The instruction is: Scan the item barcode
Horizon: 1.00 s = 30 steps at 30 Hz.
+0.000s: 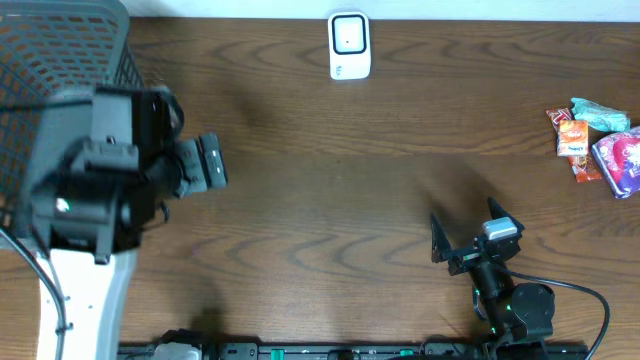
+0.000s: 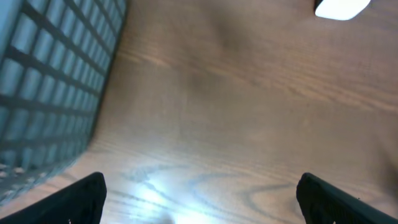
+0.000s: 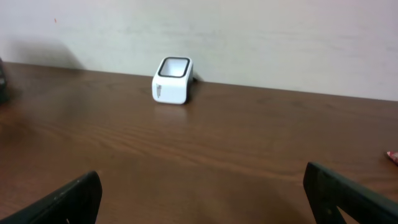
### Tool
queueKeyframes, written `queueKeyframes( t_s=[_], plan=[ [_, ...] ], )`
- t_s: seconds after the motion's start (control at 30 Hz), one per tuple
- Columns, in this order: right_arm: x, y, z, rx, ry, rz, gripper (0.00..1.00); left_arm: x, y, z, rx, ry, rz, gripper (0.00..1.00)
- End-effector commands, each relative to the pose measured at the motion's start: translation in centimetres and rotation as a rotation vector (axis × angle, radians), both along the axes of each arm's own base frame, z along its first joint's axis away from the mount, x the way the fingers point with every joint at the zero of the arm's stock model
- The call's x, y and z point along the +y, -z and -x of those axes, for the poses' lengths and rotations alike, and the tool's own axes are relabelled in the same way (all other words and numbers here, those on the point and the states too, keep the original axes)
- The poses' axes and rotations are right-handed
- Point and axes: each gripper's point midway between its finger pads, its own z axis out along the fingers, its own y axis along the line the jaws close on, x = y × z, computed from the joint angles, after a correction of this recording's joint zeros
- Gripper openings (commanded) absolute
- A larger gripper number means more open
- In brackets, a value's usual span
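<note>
The tabletop (image 1: 330, 200) is dark wood grain, smooth, with a soft sheen that throws glare near the basket (image 1: 60, 50), a grey plastic lattice at the far left corner. At the far edge, the scanner (image 1: 349, 45) is glossy white plastic with a dark-framed pale window. By the right edge, the packets (image 1: 595, 145) look like crinkled, shiny foil. Both the left gripper (image 2: 200, 193) and right gripper (image 3: 202, 186) have matt black plastic fingers.

We log a white boxy scanner (image 1: 349, 45) at the far edge of the brown wooden table (image 1: 330, 200). Colourful snack packets (image 1: 597, 145) lie right, a grey mesh basket (image 1: 55, 45) left.
</note>
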Motion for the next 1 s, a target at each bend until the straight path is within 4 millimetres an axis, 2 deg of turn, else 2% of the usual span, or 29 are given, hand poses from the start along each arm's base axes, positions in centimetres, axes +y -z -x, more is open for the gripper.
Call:
queueKeyframes(
  t_s=[0.0,0.2,0.4,0.6,0.97],
  plan=[
    [-0.1,0.0,0.0,0.002,0.007,-0.007,0.99,-0.3,3.3,1.2,0.004,0.026,0.02,0.98],
    [-0.1,0.0,0.0,0.002,0.007,-0.008,0.99,-3.0,7.4,1.6,-0.162,0.204,0.103,0.98],
    [-0.1,0.0,0.0,0.002,0.006,-0.008,0.99,-3.2,10.3,1.7,-0.35,0.217,0.115,0.98],
    [-0.1,0.0,0.0,0.002,0.007,-0.008,0.99,-3.0,12.0,2.5,-0.532,0.223,0.119,0.98],
    [-0.1,0.0,0.0,0.002,0.006,-0.007,0.99,-2.8,12.5,3.8,-0.761,0.226,0.12,0.98]
  ],
)
